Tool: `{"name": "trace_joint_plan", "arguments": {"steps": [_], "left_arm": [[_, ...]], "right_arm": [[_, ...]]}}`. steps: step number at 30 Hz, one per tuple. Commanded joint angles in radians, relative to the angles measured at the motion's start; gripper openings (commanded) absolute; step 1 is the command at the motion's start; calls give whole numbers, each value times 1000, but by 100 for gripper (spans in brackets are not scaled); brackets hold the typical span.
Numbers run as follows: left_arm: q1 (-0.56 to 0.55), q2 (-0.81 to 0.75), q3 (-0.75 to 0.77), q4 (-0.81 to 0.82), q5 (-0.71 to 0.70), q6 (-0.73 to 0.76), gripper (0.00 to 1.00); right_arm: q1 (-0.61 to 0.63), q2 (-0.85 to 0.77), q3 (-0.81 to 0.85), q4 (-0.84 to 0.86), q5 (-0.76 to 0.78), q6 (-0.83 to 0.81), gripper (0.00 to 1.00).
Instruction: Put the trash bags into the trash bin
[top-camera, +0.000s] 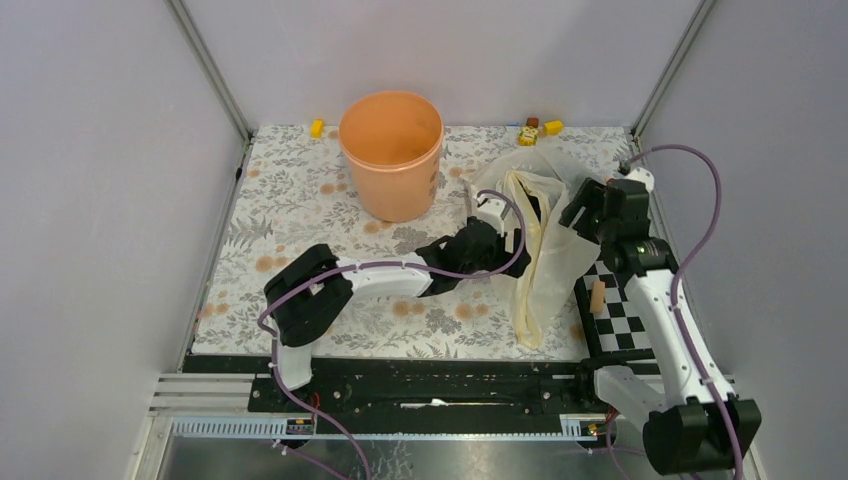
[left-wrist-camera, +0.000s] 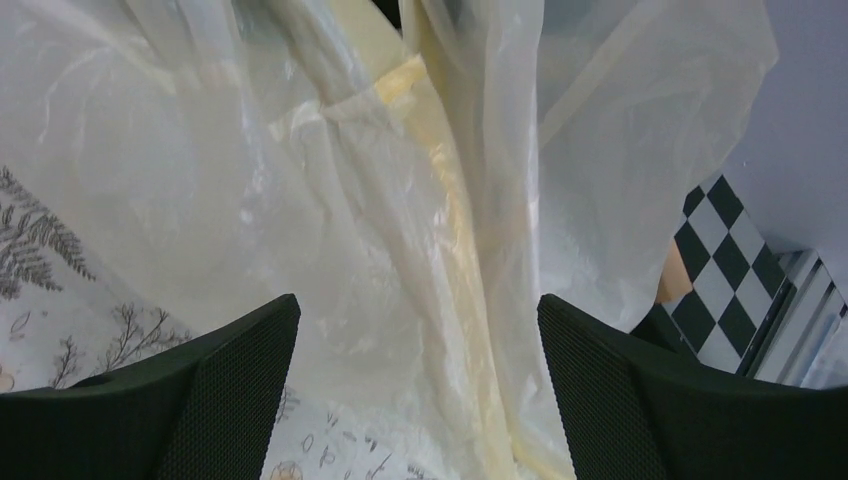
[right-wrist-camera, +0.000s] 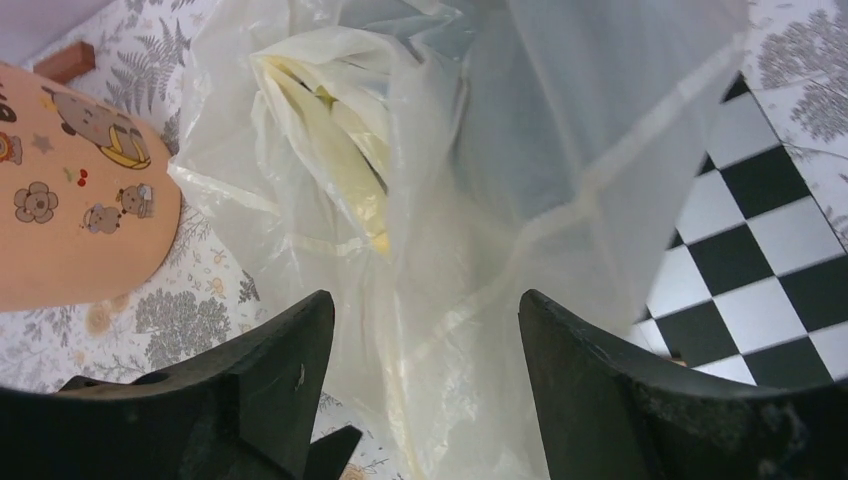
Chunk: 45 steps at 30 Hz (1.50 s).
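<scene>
Wide apart and released at the left jaws, nothing pinched. Pale film of the trash bags (left-wrist-camera: 420, 200) right ahead of both fingers (left-wrist-camera: 230, 390), close enough to read as lined up for a bite on the yellowish folded strip down the middle. Likewise parted at the right jaws, gripping nothing, loose translucent plastic bulging up between the fingers (right-wrist-camera: 250, 390). Approached from two sides, presumably to gather and lift a floppy, sprawling bundle without trailing.

Bags crumpled on the surface (top-camera: 300, 200) right of centre, between the two arms, one edge draped over a black-and-white checkerboard (top-camera: 628, 318). Not in the trash bin (top-camera: 391, 150). Bin upright near the far edge, just left of the bags, mouth open upward, no bag seen inside. Judged as the grasping step, with carry and drop not yet done.

Grey floral print across the surface, dotted with small orange blossoms. A small tan block (top-camera: 598, 297) on the checkerboard, a few little yellow and brown toys (top-camera: 540, 128) along the far edge. Plain grey walls on three sides, aluminium posts at the back corners.
</scene>
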Motion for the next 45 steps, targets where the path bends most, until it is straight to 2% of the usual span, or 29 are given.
{"name": "trace_joint_plan", "arguments": {"steps": [1, 8, 10, 11, 12, 13, 14, 15, 16, 21, 26, 29, 30, 31, 33, 34, 35, 37, 39, 40, 43, 45], "left_arm": [[-1, 28, 92, -57, -45, 6, 92], [7, 53, 112, -62, -48, 1, 93], [16, 64, 123, -73, -37, -1, 93], [21, 72, 129, -76, -27, -3, 93], [25, 80, 133, -76, -19, -7, 93], [30, 90, 139, -72, -9, -10, 94], [34, 102, 148, -71, 0, -14, 94], [38, 115, 160, -73, 6, -19, 94], [42, 131, 174, -74, 8, -26, 95], [51, 213, 267, -84, 9, -47, 98], [50, 303, 390, -139, 9, -51, 99], [55, 349, 440, -182, 0, -59, 98], [57, 353, 437, -179, 5, -62, 97], [58, 351, 425, -168, 11, -63, 95], [62, 344, 401, -136, 28, -58, 85], [64, 340, 389, -127, 36, -54, 73], [66, 331, 377, -124, 40, -50, 57], [74, 294, 332, -117, 45, -54, 28], [87, 213, 231, -58, 73, -60, 5], [91, 161, 167, -14, 92, -58, 0], [104, 26, 6, 36, 128, -52, 0], [112, -55, -72, 27, 143, -47, 0]], "right_arm": [[55, 124, 105, -2, -28, -70, 75], [94, 305, 99, 69, -7, -40, 74], [94, 334, 84, 80, 10, -41, 72], [94, 342, 78, 80, 24, -46, 67], [94, 344, 71, 79, 44, -49, 54], [94, 338, 63, 74, 65, -52, 34], [94, 327, 56, 65, 87, -53, 9], [93, 305, 49, 46, 105, -52, 0], [94, 275, 34, 33, 117, -49, 0], [94, 69, -83, 44, 106, -30, 0], [94, 5, -100, -34, 124, 6, 0], [94, -46, -139, -4, 151, 14, 0], [95, -52, -144, 1, 156, 15, 1], [94, -51, -143, 8, 146, 10, 7], [94, -24, -132, 22, 92, -9, 35], [94, -6, -122, 29, 59, -16, 49], [94, 18, -108, 31, 28, -23, 56], [94, 66, -75, 26, -30, -38, 58], [94, 100, -51, 25, -73, -51, 58], [94, 115, -43, 24, -90, -58, 58], [95, 149, -24, 26, -158, -66, 66], [100, 172, -18, 39, -198, -66, 67]]}}
